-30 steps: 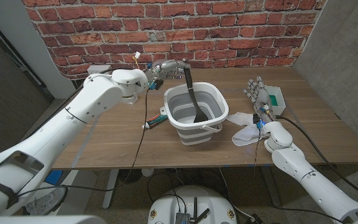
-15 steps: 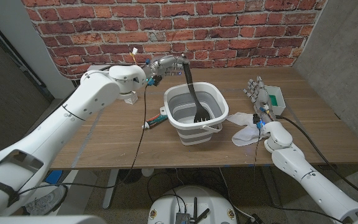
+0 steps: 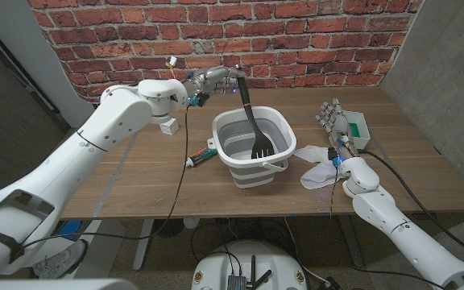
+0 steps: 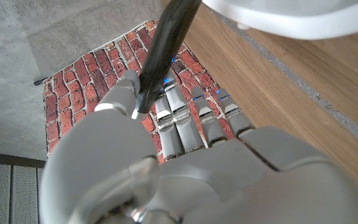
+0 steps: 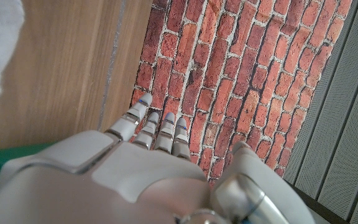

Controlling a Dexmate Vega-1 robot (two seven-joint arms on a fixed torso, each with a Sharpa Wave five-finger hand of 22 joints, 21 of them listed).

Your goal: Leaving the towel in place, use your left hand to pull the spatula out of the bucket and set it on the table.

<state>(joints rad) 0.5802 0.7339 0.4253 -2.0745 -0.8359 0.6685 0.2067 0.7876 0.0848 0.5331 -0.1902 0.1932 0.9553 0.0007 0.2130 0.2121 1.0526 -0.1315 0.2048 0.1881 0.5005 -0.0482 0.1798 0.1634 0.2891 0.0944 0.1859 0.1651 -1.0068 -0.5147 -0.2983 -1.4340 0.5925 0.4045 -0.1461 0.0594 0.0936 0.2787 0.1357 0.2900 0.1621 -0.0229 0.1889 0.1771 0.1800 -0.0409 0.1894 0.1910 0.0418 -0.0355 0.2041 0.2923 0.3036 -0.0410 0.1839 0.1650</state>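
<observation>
Spatula [image 3: 250,121] — matt black plastic, smooth handle. Bucket [image 3: 252,149]: white plastic rim, grey rubbery-looking pleated wall, satin finish. Towel [image 3: 319,165] — soft white cloth, crumpled. Table [image 3: 135,177]: brown wood, visible grain, low sheen. Left hand [image 3: 216,80]: glossy white shell, bare metal fingers [image 4: 179,118]. Wall [image 3: 216,32]: rough red brick.

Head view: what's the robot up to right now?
The left hand holds the black spatula by the top of its handle, over the far rim of the white bucket. The spatula's slotted blade is still down inside the bucket, so it is not out yet. The white towel lies on the table to the right of the bucket, near the right hand, which holds nothing, fingers pointing toward the wall.
</observation>
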